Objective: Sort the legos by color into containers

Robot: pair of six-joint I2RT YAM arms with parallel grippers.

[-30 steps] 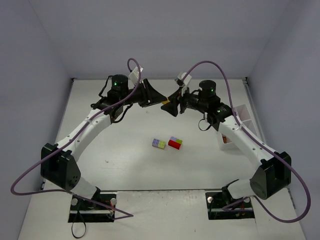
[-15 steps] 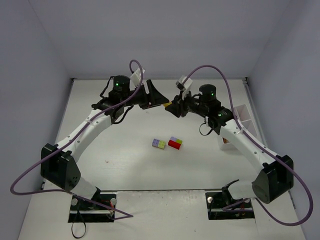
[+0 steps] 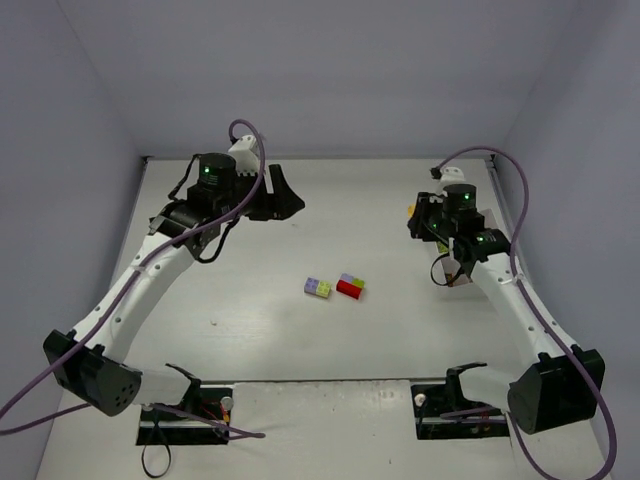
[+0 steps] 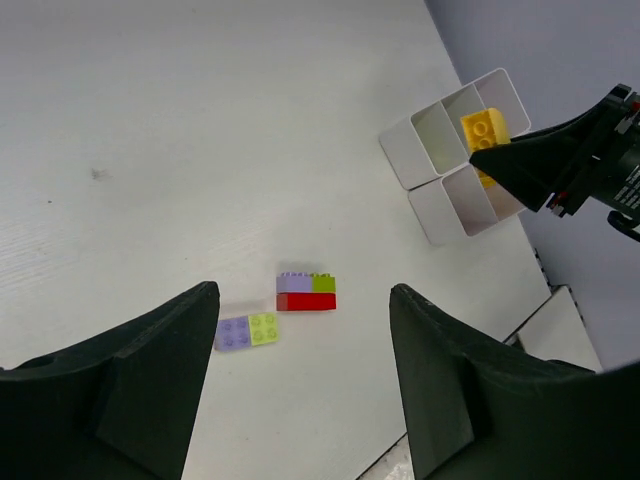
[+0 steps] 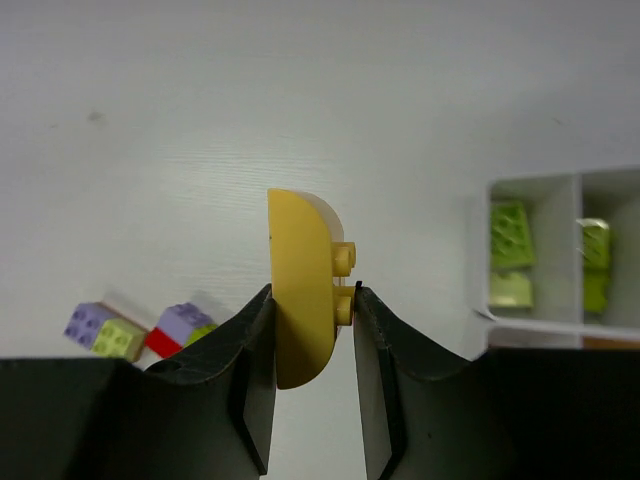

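My right gripper is shut on a yellow lego and holds it above the table, left of the white tray of containers. In the top view this gripper hangs at the right side of the table. Two of the tray's compartments hold lime legos. My left gripper is open and empty at the back left. A flat lavender-and-lime piece and a red brick topped with lavender and lime lie mid-table. The left wrist view shows both lego groups and the tray.
Grey walls close in the table on three sides. The right arm covers most of the tray in the top view. Purple cables loop off both arms. The two arm bases sit at the near edge.
The grippers were tip to tip at the back centre. Since then the left one opened and drew back left, and the right one shut on the yellow lego and swung right toward the tray.
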